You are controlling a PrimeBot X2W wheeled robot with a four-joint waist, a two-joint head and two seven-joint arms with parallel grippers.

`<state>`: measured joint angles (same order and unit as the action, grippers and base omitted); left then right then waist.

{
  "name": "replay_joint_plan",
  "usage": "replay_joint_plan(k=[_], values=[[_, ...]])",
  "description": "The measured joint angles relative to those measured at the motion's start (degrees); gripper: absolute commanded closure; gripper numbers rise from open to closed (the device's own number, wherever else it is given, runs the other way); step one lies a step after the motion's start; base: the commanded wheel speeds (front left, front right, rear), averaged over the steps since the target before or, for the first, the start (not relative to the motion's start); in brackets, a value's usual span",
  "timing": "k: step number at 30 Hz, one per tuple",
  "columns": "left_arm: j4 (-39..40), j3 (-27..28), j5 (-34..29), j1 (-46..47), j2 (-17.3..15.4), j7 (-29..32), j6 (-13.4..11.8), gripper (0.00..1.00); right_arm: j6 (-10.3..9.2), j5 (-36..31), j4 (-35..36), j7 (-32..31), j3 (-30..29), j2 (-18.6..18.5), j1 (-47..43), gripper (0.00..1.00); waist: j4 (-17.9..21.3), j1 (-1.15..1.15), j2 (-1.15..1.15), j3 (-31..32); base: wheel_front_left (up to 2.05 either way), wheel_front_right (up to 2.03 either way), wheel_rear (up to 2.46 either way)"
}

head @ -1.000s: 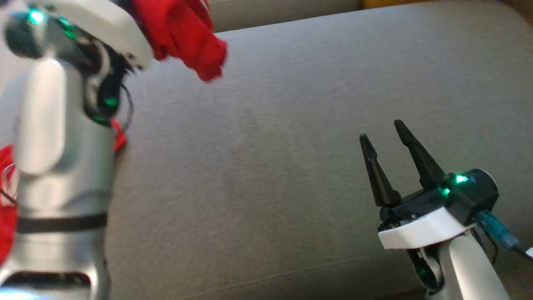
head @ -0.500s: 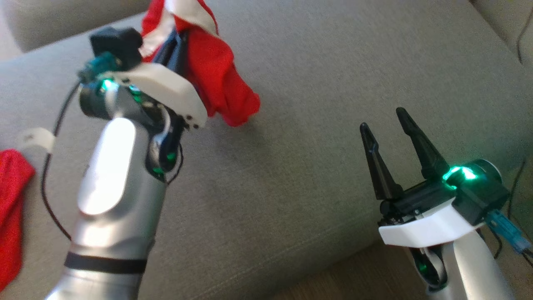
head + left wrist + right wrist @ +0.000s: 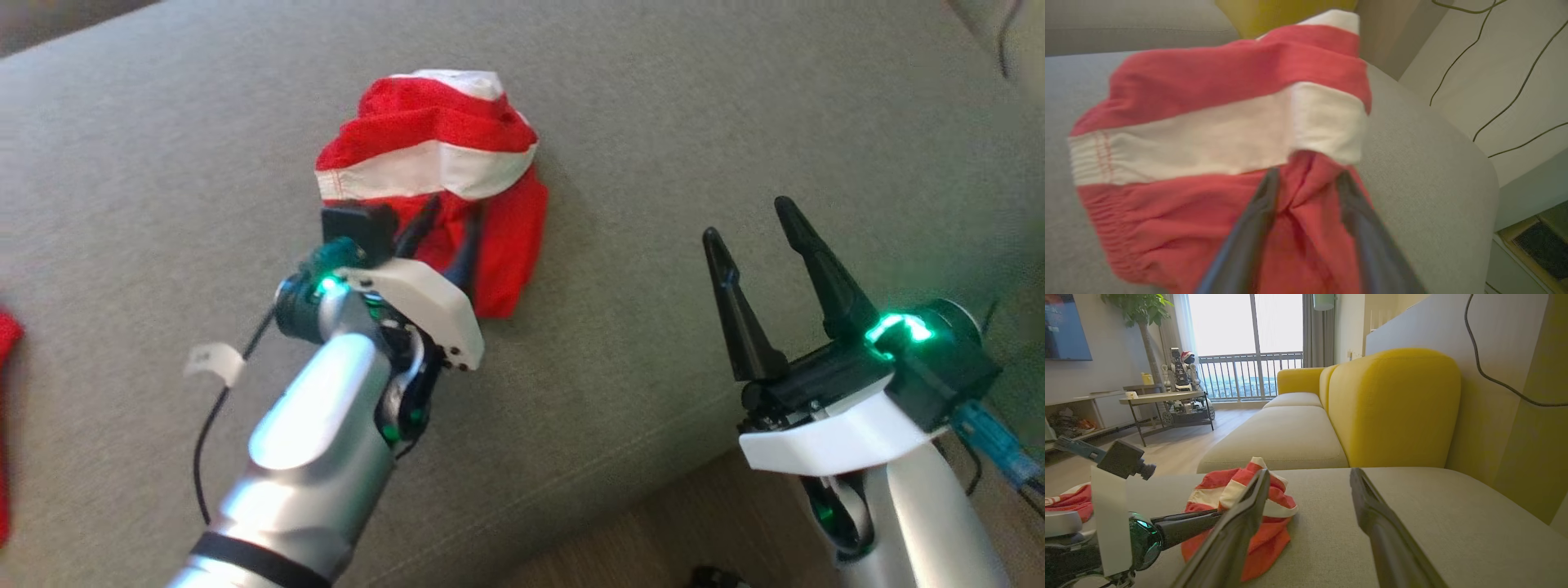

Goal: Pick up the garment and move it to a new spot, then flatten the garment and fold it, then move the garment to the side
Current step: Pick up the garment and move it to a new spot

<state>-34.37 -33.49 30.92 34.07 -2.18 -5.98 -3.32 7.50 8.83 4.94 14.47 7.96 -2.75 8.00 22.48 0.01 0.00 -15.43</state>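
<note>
Grey woven sofa cushion [image 3: 735, 122] carries the garment [image 3: 424, 163], a crumpled red heap with a smooth white band. We see the left gripper [image 3: 453, 211] with fingers parted astride a red fold; the right gripper [image 3: 748, 220] hovers, tapered fingers spread, empty.

Left forearm [image 3: 310, 441] silver, rising from bottom left toward frame centre. Left gripper [image 3: 454, 208] just above centre, fingers slightly parted, pointing up. Right gripper [image 3: 747, 218] lower right, fingers spread wide, pointing up and leaning left. Right forearm [image 3: 922, 523] pale, at bottom right.
</note>
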Motion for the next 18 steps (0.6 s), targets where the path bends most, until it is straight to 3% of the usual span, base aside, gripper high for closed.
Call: replay_joint_plan(k=[5, 11, 18], values=[[1.45, -3.45, 4.68, -0.4, -0.03, -4.17, -2.21, 0.0, 0.0, -1.63, -1.37, 0.0, 0.05, -0.01, -0.24, 0.0, -3.61, -0.01, 0.0, 2.53, 0.0, 0.0, 0.0], [5.42, -4.04, 5.82, -5.36, -0.21, -6.72, -4.57, 0.0, 0.0, -2.46, -2.9, 0.0, -0.21, -0.02, -1.87, 0.0, -8.43, -0.01, 0.0, 5.93, 0.0, 0.0, 0.0], [15.32, -0.59, 3.21, -16.07, -5.28, -8.31, -7.47, 0.0, 0.0, -2.54, -5.02, 0.0, -0.86, 0.0, -6.32, 0.0, -15.73, -0.01, 0.0, 11.38, 0.0, 0.0, 0.0]])
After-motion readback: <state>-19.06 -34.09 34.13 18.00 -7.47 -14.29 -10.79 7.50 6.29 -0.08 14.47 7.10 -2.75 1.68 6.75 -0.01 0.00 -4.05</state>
